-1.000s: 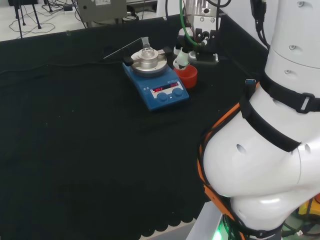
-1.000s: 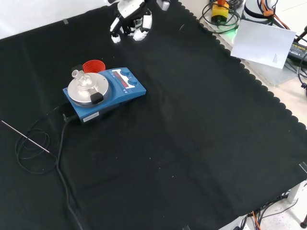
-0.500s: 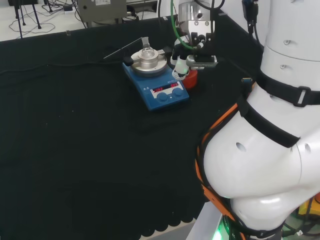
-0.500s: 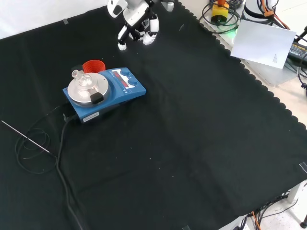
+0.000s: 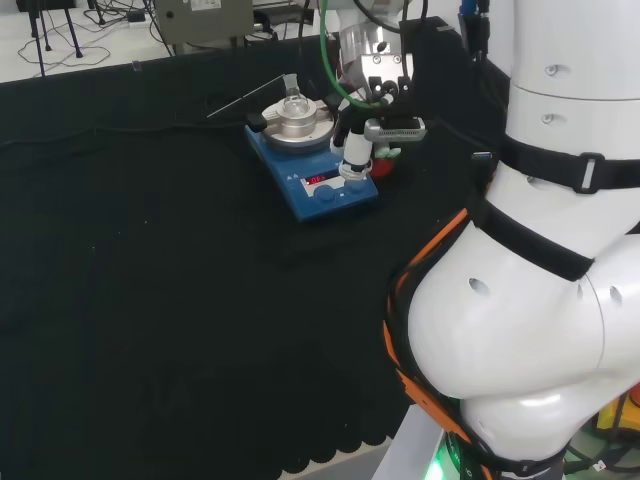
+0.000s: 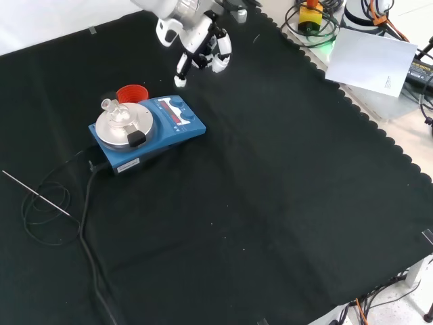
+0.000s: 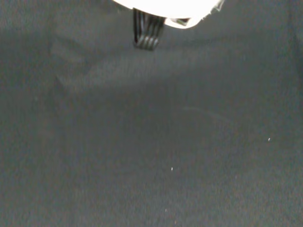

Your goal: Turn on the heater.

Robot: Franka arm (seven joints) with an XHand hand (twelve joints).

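Observation:
The heater (image 5: pixel 300 190) is a blue box with a round silver top plate, a lit red display and two knobs (image 5: pixel 327 195) on its front panel. A small glass flask (image 5: pixel 292 103) stands on the plate. My hand (image 5: pixel 367 120) hangs over the panel's right end in the head view, one finger (image 5: pixel 353 160) pointing down near the knobs; whether it touches is unclear. Seen from the front, the hand (image 6: pixel 201 42) is just beyond the heater (image 6: pixel 183 128), open and holding nothing. The wrist view has a blurred white part of the hand (image 7: pixel 161 4) over black cloth.
A red ribbed ring (image 6: pixel 130 93) sits right behind the heater, beside my hand. The heater's black cable (image 6: pixel 86 203) and a thin metal rod (image 6: pixel 34 193) with its coiled lead lie on the cloth to the left in the front view. The arm's white links (image 5: pixel 530 300) loom at the right.
My hand has come down and toward the heater, from over the red ring to over the knob panel. The heater, flask and ring have stayed where they were.

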